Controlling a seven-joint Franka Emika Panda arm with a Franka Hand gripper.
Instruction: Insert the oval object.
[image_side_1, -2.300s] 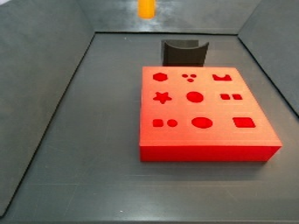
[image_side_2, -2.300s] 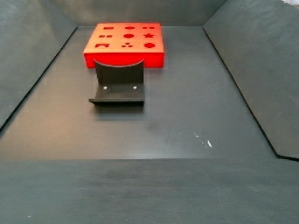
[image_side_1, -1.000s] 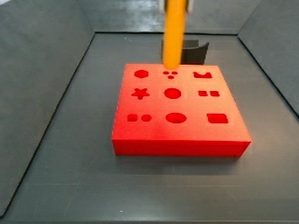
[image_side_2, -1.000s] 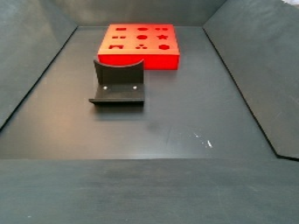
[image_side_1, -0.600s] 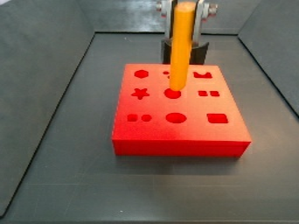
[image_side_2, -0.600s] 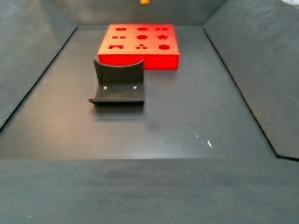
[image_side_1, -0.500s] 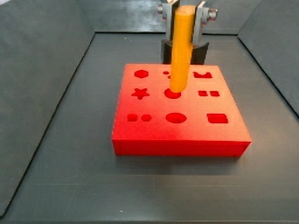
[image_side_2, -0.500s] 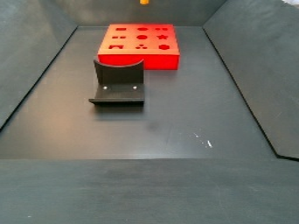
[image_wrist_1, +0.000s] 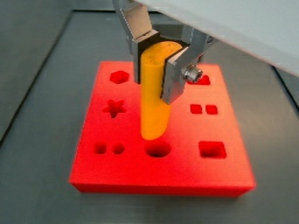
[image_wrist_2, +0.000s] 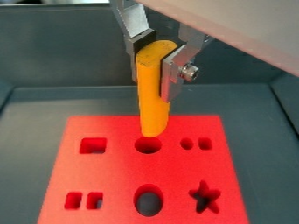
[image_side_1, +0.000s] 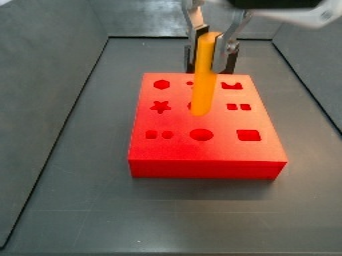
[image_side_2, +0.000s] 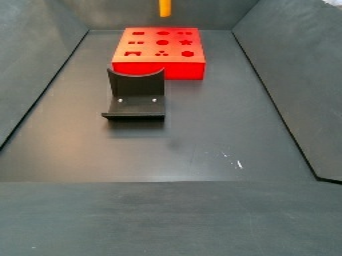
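The oval object (image_wrist_1: 153, 96) is a long orange-yellow peg and hangs upright in my gripper (image_wrist_1: 158, 66). The gripper is shut on the peg's upper end. The same grip shows in a wrist view (image_wrist_2: 156, 66) and a side view (image_side_1: 207, 45). The peg (image_side_1: 203, 80) hangs above the red block (image_side_1: 207, 168), its lower end over the middle column of holes, near the round hole (image_wrist_2: 149, 145) and the oval hole (image_wrist_2: 149, 203). I cannot tell whether the tip touches the block. In a side view only the peg's lower end (image_side_2: 164, 7) shows at the frame's edge.
The dark fixture (image_side_2: 135, 95) stands on the floor beside the red block (image_side_2: 160, 66), and it also shows behind the block (image_side_1: 230, 58). Grey walls close in the dark floor. The block has a star, a hexagon, square and double holes.
The gripper has come down with the peg, so the fingers show more fully in a side view. The peg's lower end now sits lower over the block's middle holes. The block has moved.
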